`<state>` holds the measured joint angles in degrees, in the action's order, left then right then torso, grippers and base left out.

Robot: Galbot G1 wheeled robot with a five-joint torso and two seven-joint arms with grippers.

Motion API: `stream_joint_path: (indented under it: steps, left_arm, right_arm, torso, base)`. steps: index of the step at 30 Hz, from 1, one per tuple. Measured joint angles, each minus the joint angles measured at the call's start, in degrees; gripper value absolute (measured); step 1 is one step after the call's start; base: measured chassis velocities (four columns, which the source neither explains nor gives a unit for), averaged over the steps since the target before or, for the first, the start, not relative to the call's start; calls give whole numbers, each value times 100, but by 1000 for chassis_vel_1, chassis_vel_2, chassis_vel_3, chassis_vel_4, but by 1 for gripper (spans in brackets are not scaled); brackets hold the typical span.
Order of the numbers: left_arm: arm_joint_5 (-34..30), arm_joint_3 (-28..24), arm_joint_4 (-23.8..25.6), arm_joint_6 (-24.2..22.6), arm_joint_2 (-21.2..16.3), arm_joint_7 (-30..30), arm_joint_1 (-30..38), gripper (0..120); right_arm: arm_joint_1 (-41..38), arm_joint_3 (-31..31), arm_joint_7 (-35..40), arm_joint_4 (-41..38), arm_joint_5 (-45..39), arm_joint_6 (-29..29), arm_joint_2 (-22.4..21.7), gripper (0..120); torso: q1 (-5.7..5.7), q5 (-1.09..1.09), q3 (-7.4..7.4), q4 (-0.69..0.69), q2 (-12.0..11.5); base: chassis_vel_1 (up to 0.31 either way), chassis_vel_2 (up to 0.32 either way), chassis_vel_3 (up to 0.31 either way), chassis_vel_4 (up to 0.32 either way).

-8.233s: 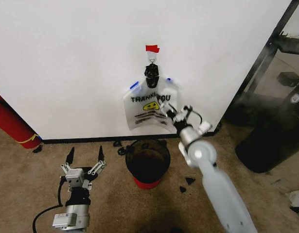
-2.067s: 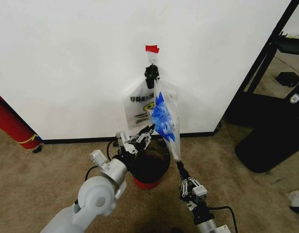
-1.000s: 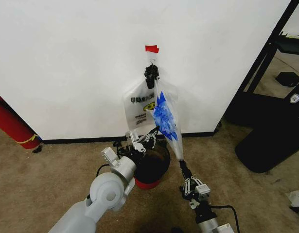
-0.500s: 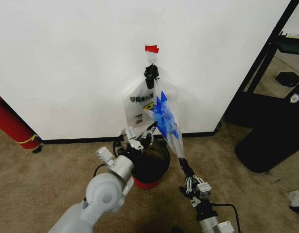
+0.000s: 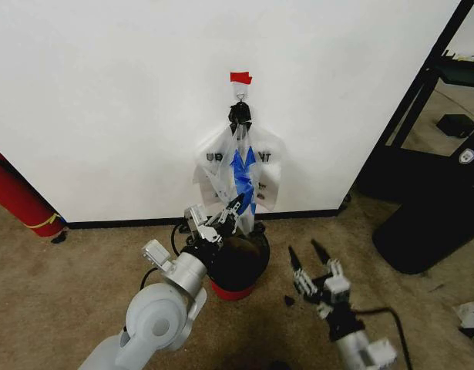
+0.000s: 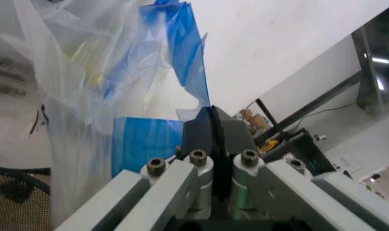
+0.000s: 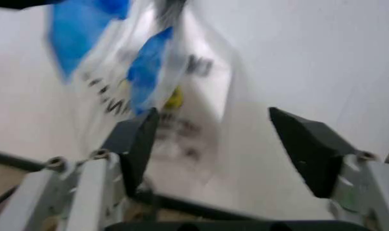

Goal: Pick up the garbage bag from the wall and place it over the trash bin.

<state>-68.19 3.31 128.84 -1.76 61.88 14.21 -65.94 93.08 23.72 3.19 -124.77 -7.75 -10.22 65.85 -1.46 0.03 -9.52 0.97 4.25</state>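
Note:
The garbage bag point(image 5: 238, 173), clear plastic with blue tape down its middle, hangs from a small hook point(image 5: 238, 96) on the white wall point(image 5: 105, 92) under a red tape piece point(image 5: 241, 77). My left gripper point(image 5: 227, 213) is at the bag's lower edge, shut on a blue-taped fold. In the left wrist view the left gripper point(image 6: 210, 115) pinches the blue plastic point(image 6: 149, 137). The black trash bin point(image 5: 248, 258) with its red base stands directly below, partly behind my left arm. My right gripper point(image 5: 314, 262) is open to the right of the bin, apart from the bag; the right wrist view shows the right gripper point(image 7: 220, 139) holding nothing, with the bag point(image 7: 143, 72) beyond.
A red cylinder point(image 5: 17, 193) leans at the far left by the black baseboard point(image 5: 121, 223). A black rack point(image 5: 421, 100) and a large dark bin point(image 5: 429, 223) stand at the right. Small black scraps point(image 5: 290, 299) lie on the brown carpet.
My right gripper has let go of the bag, opened and shifted right. The bag has swung back against the wall. The left gripper stays at the bag's lower edge.

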Motion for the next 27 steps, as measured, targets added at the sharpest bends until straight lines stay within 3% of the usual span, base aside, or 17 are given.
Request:
stream_joint_path:
  steps: [2, 3, 7, 10, 17, 23, 27]
  left_arm:
    - [1, 0, 0, 0, -2, 1, 1, 0]
    - [5, -4, 11, -5, -13, 23, 10, 0]
    - [12, 4, 12, -12, -37, 43, 56, 0]
    - [13, 7, 5, -13, -63, 47, 74, 0]
    - [22, 21, -27, -17, 7, 49, 79, 0]
    - [24, -13, -30, -19, 27, 49, 65, 0]
    - [25, -15, -29, -21, 32, 48, 51, 0]
  right_arm:
    - [-48, 0, 0, 16, -26, 15, -28, 72]
    - [-519, -32, -23, 141, -331, 180, -328, 82]
    - [-1150, -273, -73, 516, -386, 274, -716, 96]
    - [-1574, -503, -78, 785, -314, 274, -850, 99]
    - [-2859, -1418, -156, 1481, 191, 154, -1096, 100]
    - [-3557, -1934, -85, 2047, 941, 96, -863, 99]
    - [-3806, -2037, -68, 2420, 1521, -16, -680, 86]
  torso:
    - [0, 0, 0, 0, 0]
    - [0, -1, 0, -2, 0]
    - [0, 0, 0, 1, 0]
    - [0, -1, -1, 2, 0]
    - [-1, -3, -1, 1, 0]
    - [-1, -2, -1, 1, -1]
    - [-1, -3, -1, 2, -1]
  base:
    - [0, 0, 0, 0]
    - [0, 0, 0, 0]
    - [0, 0, 0, 0]
    - [0, 0, 0, 0]
    - [0, 0, 0, 0]
    - [0, 0, 0, 0]
    - [0, 0, 0, 0]
